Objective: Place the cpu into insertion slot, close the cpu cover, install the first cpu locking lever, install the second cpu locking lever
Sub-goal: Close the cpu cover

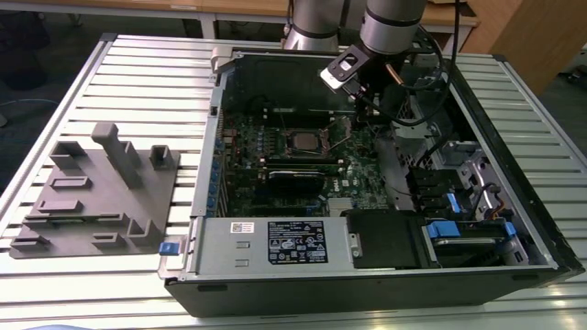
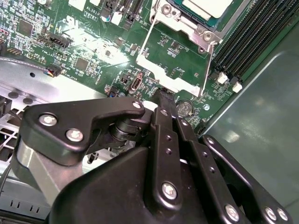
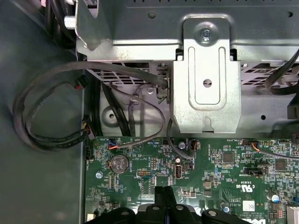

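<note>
Inside the open computer case, the cpu lies with its silver-grey top up in the insertion slot on the green motherboard. In the second wrist view the cpu sits beside the silver frame of the open cpu cover. Two thin wire levers run out from the socket over the board; they are not latched. My gripper hangs just to the exterior view's right of the socket. It is shut on nothing, tips together close above the board in both wrist views.
Black cables loop beside a metal bracket near the board's edge. A coin battery lies close to the fingertips. Long memory slots flank the socket. A grey fixture block stands on the slatted table beside the case.
</note>
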Tool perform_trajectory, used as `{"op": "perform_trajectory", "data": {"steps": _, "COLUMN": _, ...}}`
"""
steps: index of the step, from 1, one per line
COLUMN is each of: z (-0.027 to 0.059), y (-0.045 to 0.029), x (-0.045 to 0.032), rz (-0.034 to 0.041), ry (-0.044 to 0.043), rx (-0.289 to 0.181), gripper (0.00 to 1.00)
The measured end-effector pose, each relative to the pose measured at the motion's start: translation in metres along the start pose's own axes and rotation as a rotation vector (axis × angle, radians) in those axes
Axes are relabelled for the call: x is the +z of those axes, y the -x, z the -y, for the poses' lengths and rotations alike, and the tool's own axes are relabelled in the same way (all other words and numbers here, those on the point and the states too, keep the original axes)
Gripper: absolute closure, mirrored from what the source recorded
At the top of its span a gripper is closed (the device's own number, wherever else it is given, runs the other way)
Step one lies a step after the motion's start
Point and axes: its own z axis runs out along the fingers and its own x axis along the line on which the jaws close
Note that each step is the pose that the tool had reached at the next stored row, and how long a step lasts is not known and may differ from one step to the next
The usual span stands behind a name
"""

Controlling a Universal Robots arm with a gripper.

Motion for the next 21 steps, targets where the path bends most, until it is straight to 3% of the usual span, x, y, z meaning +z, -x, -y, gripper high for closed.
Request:
{"op": "perform_trajectory", "data": {"steps": 6, "z": 0.0, "y": 0.0, "x": 0.0002, "rz": 0.0001, "ry": -0.0078, "rx": 0.0, "gripper": 0.89}}
{"op": "perform_trajectory", "data": {"steps": 15, "z": 0.0002, "y": 0.0, "x": 0.0002, "rz": 0.0001, "ry": -0.0083, "rx": 0.0, "gripper": 0.89}}
{"op": "perform_trajectory", "data": {"steps": 21, "z": 0.0075, "y": 0.0001, "x": 0.0001, "rz": 0.0, "ry": -0.0083, "rx": 0.0, "gripper": 0.89}}
